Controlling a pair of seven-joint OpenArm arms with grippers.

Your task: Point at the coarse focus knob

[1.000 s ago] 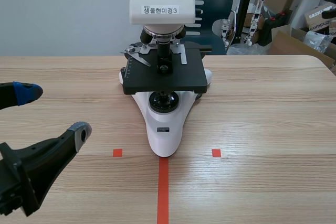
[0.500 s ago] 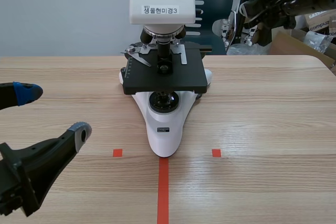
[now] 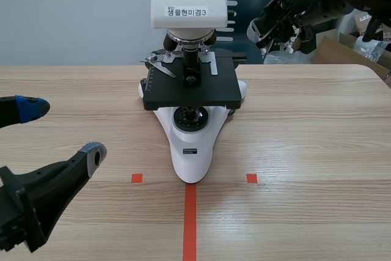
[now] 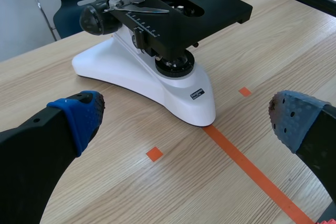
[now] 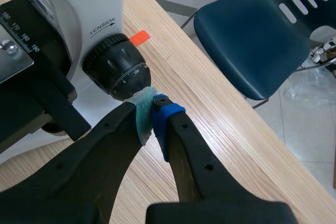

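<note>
Scene view: microscope (image 3: 191, 120) mid-counter (image 3: 305, 139); left gripper (image 3: 62, 129) at its 8 o'clock, spread wide.
Left wrist view: microscope at 12 o'clock ahead.
Right wrist view: right gripper (image 5: 154, 106) pinched closed, empty, tips pointing at coarse focus knob (image 5: 116, 72) at 11 o'clock.

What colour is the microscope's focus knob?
The knob is black with white scale marks; right wrist view.

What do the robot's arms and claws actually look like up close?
Both arms are black. Each gripper has two thick black fingers ending in soft dotted pads: on the left gripper one blue, one grey; on the right gripper one blue, one pale green.
</note>
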